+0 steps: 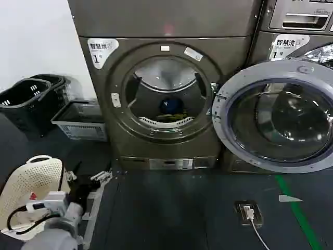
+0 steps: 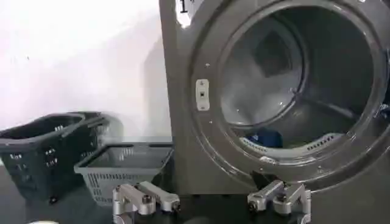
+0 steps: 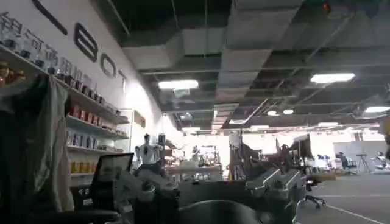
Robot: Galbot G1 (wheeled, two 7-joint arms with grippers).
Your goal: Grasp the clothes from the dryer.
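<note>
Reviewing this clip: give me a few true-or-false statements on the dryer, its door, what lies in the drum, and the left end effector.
1. The dryer has its glass door swung open. True.
2. The left end effector is already inside the drum. False: it hangs low in front of the machine, outside the port, fingers spread apart.
3. Something dark blue lies at the bottom of the drum. True; a hint of yellow-green shows beside it, too small to identify.
4. The baskets stand on the door's side of the dryer. False: they sit on the opposite side, by the white wall.
5. The left end effector holds fabric. False: nothing is between its fingers.
</note>
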